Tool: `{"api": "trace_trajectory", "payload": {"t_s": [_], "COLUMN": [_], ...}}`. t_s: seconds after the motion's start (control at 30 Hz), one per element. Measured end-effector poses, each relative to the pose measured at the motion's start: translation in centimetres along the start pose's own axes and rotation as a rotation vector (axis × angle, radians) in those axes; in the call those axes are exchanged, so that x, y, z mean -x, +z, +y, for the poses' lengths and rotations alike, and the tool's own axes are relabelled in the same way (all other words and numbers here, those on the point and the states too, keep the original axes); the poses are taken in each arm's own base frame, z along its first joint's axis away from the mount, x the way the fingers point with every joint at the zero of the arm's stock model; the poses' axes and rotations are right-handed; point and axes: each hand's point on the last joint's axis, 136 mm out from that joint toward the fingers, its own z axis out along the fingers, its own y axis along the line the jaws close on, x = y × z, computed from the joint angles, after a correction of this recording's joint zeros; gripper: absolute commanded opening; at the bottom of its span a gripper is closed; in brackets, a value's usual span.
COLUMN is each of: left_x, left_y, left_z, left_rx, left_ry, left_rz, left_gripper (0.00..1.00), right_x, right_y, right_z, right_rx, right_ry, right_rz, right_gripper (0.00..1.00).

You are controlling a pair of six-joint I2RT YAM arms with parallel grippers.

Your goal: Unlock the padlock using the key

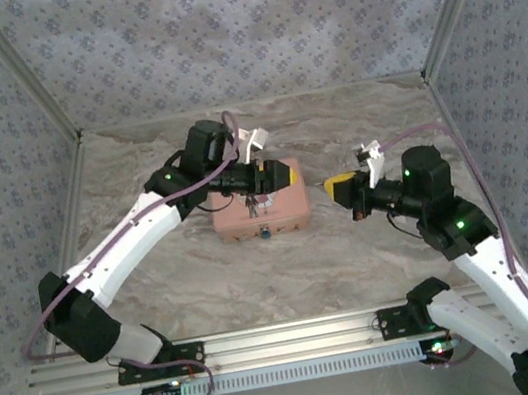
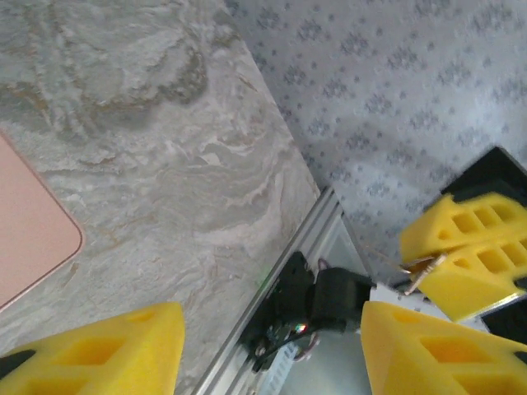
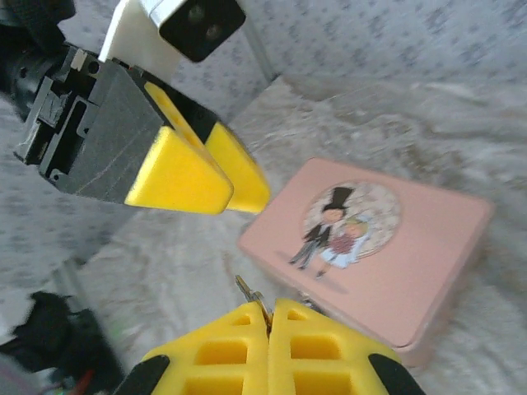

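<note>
The right jaws are pressed together, their yellow pads flush against each other and clamped on the key, a small metal piece that sticks out from the seam at the tips. The left jaws stand apart, with a wide gap between their yellow pads; nothing lies in that gap. In the left wrist view the right arm's closed pads face them with the metal bit nipped at the front.

Seen from above, the two sets of jaws point at each other, near but not touching. The left set hangs over the far right part of the pink tin, and the right set hovers just to the right of the tin. The tin lies flat in the middle of the marbled worktop, its lid showing a cartoon couple.

The padlock shows as a tiny dark thing at the tin's near edge, too small to make out its shackle.
</note>
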Motion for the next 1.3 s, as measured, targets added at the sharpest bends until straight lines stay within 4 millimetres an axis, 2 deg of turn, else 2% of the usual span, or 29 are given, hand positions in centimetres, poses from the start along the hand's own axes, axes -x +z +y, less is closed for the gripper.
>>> {"api": "trace_trajectory", "payload": {"t_s": [0.2, 0.47, 0.67, 0.9, 1.07, 1.3], "left_x": [0.7, 2.0, 2.0, 1.7, 1.9, 2.1], "left_y": [0.8, 0.9, 1.2, 1.5, 1.6, 1.6], "left_z": [1.1, -1.3, -3.4, -5.1, -5.3, -5.5], "left_rx": [-0.018, -0.128, -0.197, -0.252, -0.266, -0.277], "left_ry": [-0.193, -0.363, -0.419, -0.456, -0.473, -0.49], "left_rz": [-0.061, -0.112, -0.106, -0.082, -0.083, -0.085], "left_gripper": [0.63, 0.56, 0.52, 0.43, 0.37, 0.36], "right_x": [0.5, 2.1, 2.1, 3.5, 3.8, 3.4], "right_y": [0.4, 1.3, 2.4, 2.1, 2.0, 2.2], "right_z": [-1.1, -0.5, 0.4, 0.9, 1.1, 1.6], "right_rx": [-0.169, -0.275, -0.31, -0.355, -0.381, -0.398], "right_ry": [-0.164, -0.36, -0.465, -0.528, -0.567, -0.632], "right_rz": [-0.035, -0.096, -0.096, -0.155, -0.171, -0.175], "right_gripper": [0.0, 0.0, 0.0, 0.0, 0.0, 0.0]}}
